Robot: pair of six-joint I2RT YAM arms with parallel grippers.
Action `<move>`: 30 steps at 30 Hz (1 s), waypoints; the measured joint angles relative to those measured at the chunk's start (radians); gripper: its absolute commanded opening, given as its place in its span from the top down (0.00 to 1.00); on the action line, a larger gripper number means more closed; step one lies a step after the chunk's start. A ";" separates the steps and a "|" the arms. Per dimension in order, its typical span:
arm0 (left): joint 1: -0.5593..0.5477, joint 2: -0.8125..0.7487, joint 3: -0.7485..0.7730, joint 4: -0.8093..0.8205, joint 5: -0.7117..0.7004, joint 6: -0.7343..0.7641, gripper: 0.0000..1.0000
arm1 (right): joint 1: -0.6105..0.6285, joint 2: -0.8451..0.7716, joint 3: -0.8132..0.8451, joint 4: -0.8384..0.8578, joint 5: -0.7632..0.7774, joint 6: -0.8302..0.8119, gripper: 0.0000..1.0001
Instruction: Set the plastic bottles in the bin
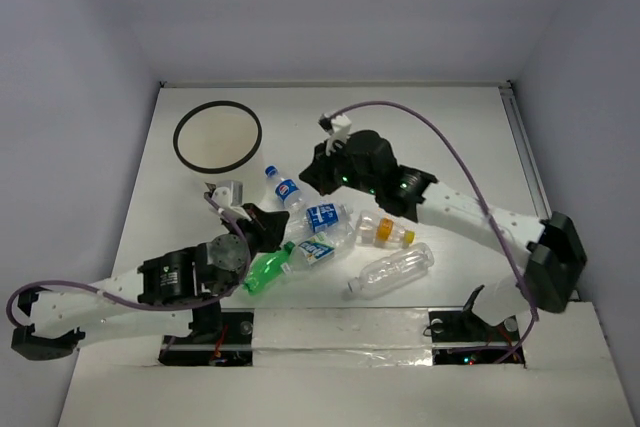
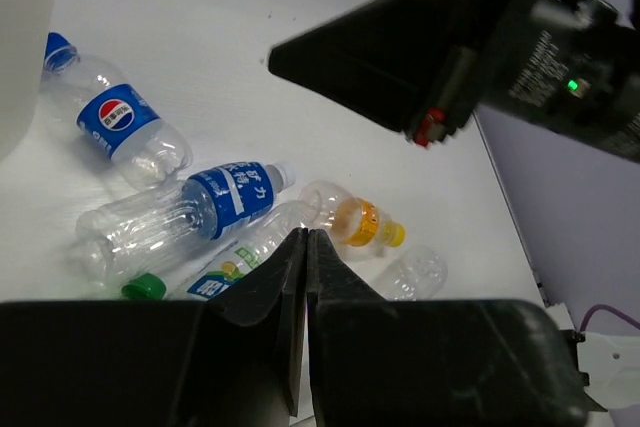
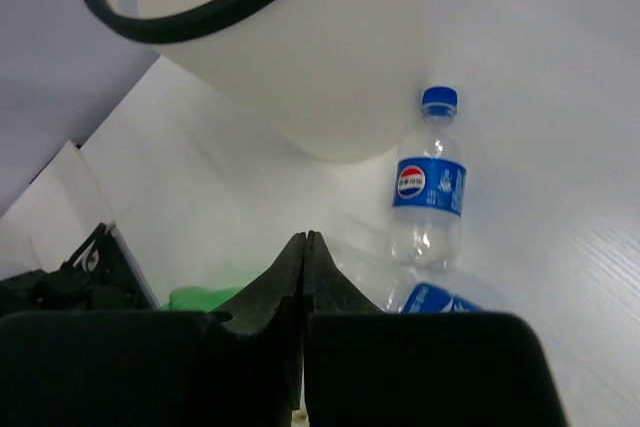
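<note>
The bin [image 1: 218,137], white with a black ring rim, stands at the back left; it also fills the top of the right wrist view [image 3: 300,67]. Several plastic bottles lie mid-table: a Pepsi bottle [image 1: 285,189] [image 2: 115,117] [image 3: 430,182], a blue-label bottle [image 1: 325,217] [image 2: 185,209], a green-capped bottle [image 1: 315,249], a green bottle [image 1: 265,272], an orange-label bottle [image 1: 385,231] [image 2: 355,222] and a clear bottle [image 1: 392,270] [image 2: 415,272]. My left gripper [image 1: 278,230] [image 2: 304,237] is shut and empty above the pile's left side. My right gripper [image 1: 312,175] [image 3: 304,237] is shut and empty over the Pepsi bottle's right side.
The right arm [image 2: 480,37] hangs over the pile, close ahead of my left gripper. Its purple cable [image 1: 440,132] loops over the back of the table. White walls close the table at back and sides. The green bottle shows at lower left in the right wrist view [image 3: 205,297].
</note>
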 measured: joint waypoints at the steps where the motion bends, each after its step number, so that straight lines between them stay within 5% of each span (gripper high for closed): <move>1: 0.000 -0.020 -0.009 -0.014 -0.001 -0.008 1.00 | -0.010 0.049 0.040 0.001 -0.028 -0.003 1.00; 4: 0.000 -0.086 -0.035 -0.047 -0.006 -0.026 1.00 | -0.043 0.187 0.146 -0.014 -0.098 -0.007 0.96; 7: 0.000 -0.138 -0.047 -0.068 -0.016 -0.034 1.00 | -0.063 0.312 0.248 -0.039 -0.132 -0.007 0.70; 8: 0.000 -0.150 -0.050 -0.074 -0.021 -0.036 1.00 | -0.068 0.348 0.274 -0.047 -0.139 -0.006 0.52; 11: 0.000 -0.188 -0.064 -0.081 -0.025 -0.037 0.99 | -0.078 0.435 0.326 -0.078 -0.163 -0.003 0.28; 14: 0.000 -0.236 -0.084 -0.080 -0.025 -0.034 0.98 | -0.086 0.512 0.377 -0.116 -0.169 0.000 0.16; 30: 0.000 -0.315 -0.117 -0.059 -0.021 -0.009 0.97 | -0.100 0.737 0.560 -0.335 -0.207 -0.031 0.15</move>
